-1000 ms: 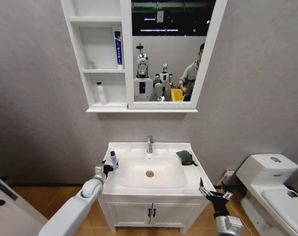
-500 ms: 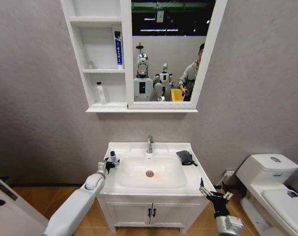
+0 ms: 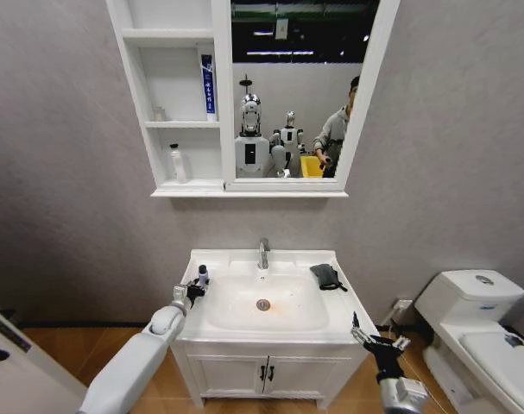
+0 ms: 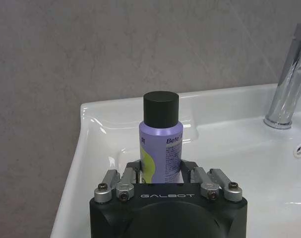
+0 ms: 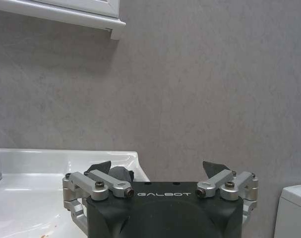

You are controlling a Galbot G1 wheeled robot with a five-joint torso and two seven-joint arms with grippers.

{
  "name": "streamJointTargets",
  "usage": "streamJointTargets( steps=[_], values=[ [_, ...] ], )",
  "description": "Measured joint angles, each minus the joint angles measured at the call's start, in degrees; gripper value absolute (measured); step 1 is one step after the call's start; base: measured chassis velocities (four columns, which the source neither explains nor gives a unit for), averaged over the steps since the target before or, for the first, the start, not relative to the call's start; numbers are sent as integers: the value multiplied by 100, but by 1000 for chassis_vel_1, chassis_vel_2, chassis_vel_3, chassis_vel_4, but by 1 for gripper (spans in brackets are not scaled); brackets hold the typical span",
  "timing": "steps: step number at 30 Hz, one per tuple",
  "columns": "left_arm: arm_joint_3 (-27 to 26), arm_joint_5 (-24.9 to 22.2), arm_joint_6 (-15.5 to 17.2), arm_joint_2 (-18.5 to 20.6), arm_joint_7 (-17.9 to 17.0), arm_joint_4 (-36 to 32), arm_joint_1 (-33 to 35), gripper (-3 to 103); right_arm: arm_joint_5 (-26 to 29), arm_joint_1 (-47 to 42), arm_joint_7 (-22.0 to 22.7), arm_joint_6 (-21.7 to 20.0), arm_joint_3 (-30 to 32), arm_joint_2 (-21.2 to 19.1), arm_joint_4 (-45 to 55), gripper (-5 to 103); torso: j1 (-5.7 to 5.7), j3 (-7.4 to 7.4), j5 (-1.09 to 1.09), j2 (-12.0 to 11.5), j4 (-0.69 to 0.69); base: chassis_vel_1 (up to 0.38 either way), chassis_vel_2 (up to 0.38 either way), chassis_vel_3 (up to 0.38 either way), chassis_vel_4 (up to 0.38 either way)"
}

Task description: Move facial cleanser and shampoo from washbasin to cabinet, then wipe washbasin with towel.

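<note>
A purple shampoo bottle (image 3: 202,275) with a black cap (image 4: 161,109) stands upright on the left rim of the white washbasin (image 3: 270,335). My left gripper (image 3: 193,289) (image 4: 161,167) is shut on the bottle's lower body, a finger pressed to each side. On a middle shelf of the cabinet (image 3: 171,103) stands a blue-and-white facial cleanser tube (image 3: 208,84). The dark towel (image 3: 327,276) (image 5: 116,173) lies on the basin's back right rim. Well above the basin top, by its front right corner, my right gripper (image 3: 375,338) (image 5: 157,167) is open and holds nothing.
A chrome tap (image 3: 263,253) rises behind the bowl. A small white bottle (image 3: 177,164) sits on the cabinet's lowest shelf. A white toilet (image 3: 477,328) stands to the right. The two-door vanity (image 3: 266,375) is under the basin.
My left arm has reached further forward, bringing its fingers around the purple bottle, which has shifted slightly. The right arm has not moved.
</note>
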Motion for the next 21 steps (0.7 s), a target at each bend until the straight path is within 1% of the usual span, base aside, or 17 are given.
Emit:
streamJointTargets(
  steps=[3, 5, 6, 7, 9, 10, 12, 13, 14, 15, 17, 18, 20, 21],
  values=[
    [-27, -41, 15, 92, -28, -174, 47, 42, 0, -3, 0, 1, 0, -4, 12, 100, 0, 0, -1, 0, -1, 0, 0, 0, 0],
    [-115, -163, 222, 419, -342, -690, 150, 42, 6, 9, -7, 1, -13, -17, 33, 100, 0, 0, -1, 0, -1, 0, 0, 0, 0],
    [-115, -163, 222, 419, -342, -690, 150, 42, 6, 9, -7, 1, -13, -17, 33, 100, 0, 0, -1, 0, -1, 0, 0, 0, 0],
    [-177, -264, 386, 636, -543, -1004, 200, 42, 9, 20, -15, -3, -37, -17, 47, 100, 0, 0, -1, 0, 0, 0, 0, 0, 0],
    [-339, -636, 775, 1122, -957, -1770, 250, 42, 8, 32, -25, -17, -80, -9, 77, 100, 0, 0, -1, 0, 3, 0, 0, 0, 0],
    [-339, -636, 775, 1122, -957, -1770, 250, 42, 8, 32, -25, -17, -80, -9, 77, 100, 0, 0, -1, 0, 3, 0, 0, 0, 0],
    [-477, -1082, 1155, 1560, -1301, -2510, 208, 42, -11, 28, -28, -26, -102, 6, 101, 100, 0, -1, 1, 0, 3, 0, 0, 0, 0],
    [-576, -1311, 1369, 1811, -1450, -2941, 127, 42, -35, 21, -34, -27, -117, 19, 119, 100, -1, -1, 2, 0, 1, 0, 0, 0, 0],
    [-576, -1311, 1369, 1811, -1450, -2941, 127, 42, -35, 21, -34, -27, -117, 19, 119, 100, -1, -1, 2, 0, 1, 0, 0, 0, 0],
    [-656, -1511, 1555, 2031, -1544, -3256, 60, 42, -50, 13, -41, -29, -120, 31, 136, 100, -1, -1, 1, 1, -2, 0, 0, 0, 0],
    [-811, -2012, 1928, 2379, -1744, -3786, -85, 42, -50, -1, -84, -67, -121, 49, 176, 100, -1, -1, 1, 1, 0, 0, 0, 0, 0],
    [-811, -2012, 1928, 2379, -1744, -3786, -85, 42, -50, -1, -84, -67, -121, 49, 176, 100, -1, -1, 1, 1, 0, 0, 0, 0, 0],
    [-878, -2787, 2291, 2669, -2042, -4262, -449, 42, -63, 2, -114, -77, -126, 82, 196, 100, -1, -1, 0, 1, 2, 0, 0, 0, 0],
    [-878, -2787, 2291, 2669, -2042, -4262, -449, 42, -63, 2, -114, -77, -126, 82, 196, 100, -1, -1, 0, 1, 2, 0, 0, 0, 0]
  ],
)
